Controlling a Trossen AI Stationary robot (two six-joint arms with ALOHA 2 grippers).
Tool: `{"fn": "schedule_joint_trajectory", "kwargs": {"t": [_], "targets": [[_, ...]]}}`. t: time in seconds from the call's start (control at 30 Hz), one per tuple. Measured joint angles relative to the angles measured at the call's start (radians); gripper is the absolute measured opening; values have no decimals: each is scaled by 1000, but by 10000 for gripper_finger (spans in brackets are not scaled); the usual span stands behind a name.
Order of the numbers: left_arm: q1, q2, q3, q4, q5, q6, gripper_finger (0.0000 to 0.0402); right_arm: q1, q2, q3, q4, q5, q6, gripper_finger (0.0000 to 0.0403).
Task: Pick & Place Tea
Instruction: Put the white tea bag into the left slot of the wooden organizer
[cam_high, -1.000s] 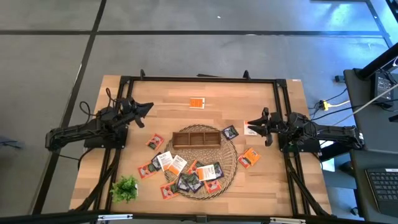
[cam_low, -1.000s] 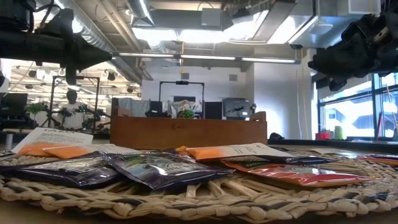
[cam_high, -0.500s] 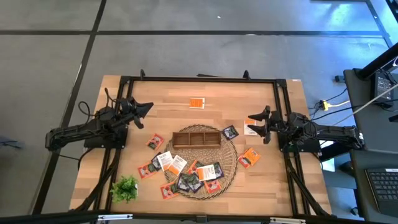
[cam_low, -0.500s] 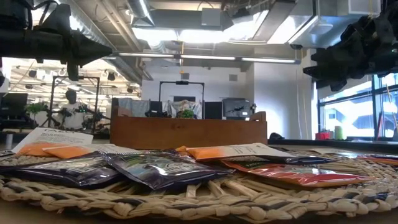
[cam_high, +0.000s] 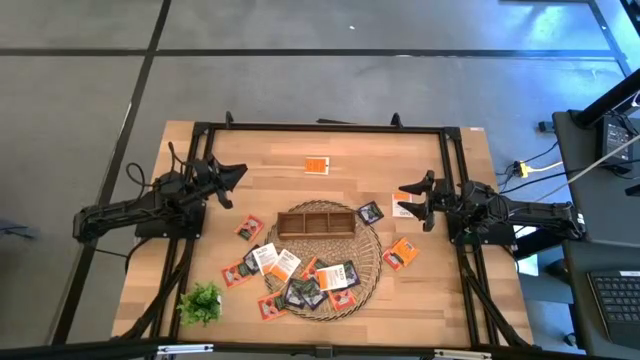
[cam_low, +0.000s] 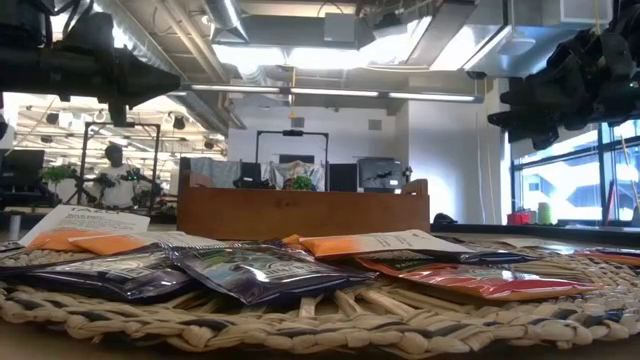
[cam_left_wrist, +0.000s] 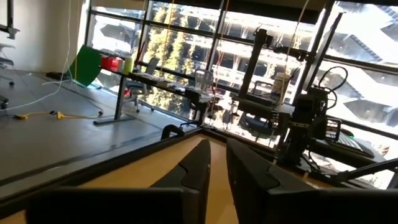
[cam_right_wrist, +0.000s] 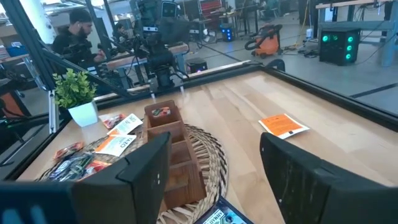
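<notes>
The tea sachets (cam_high: 300, 278) lie mostly on and around the round wicker mat (cam_high: 368, 262), heaped on its near half in front of the 3-compartment tray (cam_high: 316, 221) that sits on the mat's far edge. Their labels show print, and the brand "TAZO" can be read on a white-and-orange one. 1 orange sachet (cam_high: 317, 165) lies alone on the bare wood beyond the tray, a dark one (cam_high: 370, 212) just right of the tray, another orange one (cam_high: 401, 252) off the mat's right rim, and a white-and-orange one (cam_high: 403, 208) beneath the right gripper (cam_high: 411, 201). That gripper hangs above the table right of the tray, arm level, fingers spread wide and empty. The left gripper (cam_high: 231, 181) hovers left of the tray, arm level, fingers (cam_left_wrist: 196, 171) parted by a narrow gap, grasping nothing. A green sprig (cam_high: 201, 301) stands left of the mat.
</notes>
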Motion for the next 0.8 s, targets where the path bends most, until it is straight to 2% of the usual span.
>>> {"fn": "schedule_joint_trajectory", "kwargs": {"t": [0.17,0.37,0.47,0.6,0.8], "targets": [[-1,0,0,0,12,21,94,0,0,0,0,0,-1,247],[-1,1,0,0,177,-33,129,0,0,0,0,0,-5,246],[-1,1,0,0,221,-92,133,0,0,0,0,1,-7,246],[-15,28,0,25,222,-116,131,0,0,0,1,3,-30,246],[-96,175,14,154,267,-109,126,0,0,0,9,58,-29,246]]}}
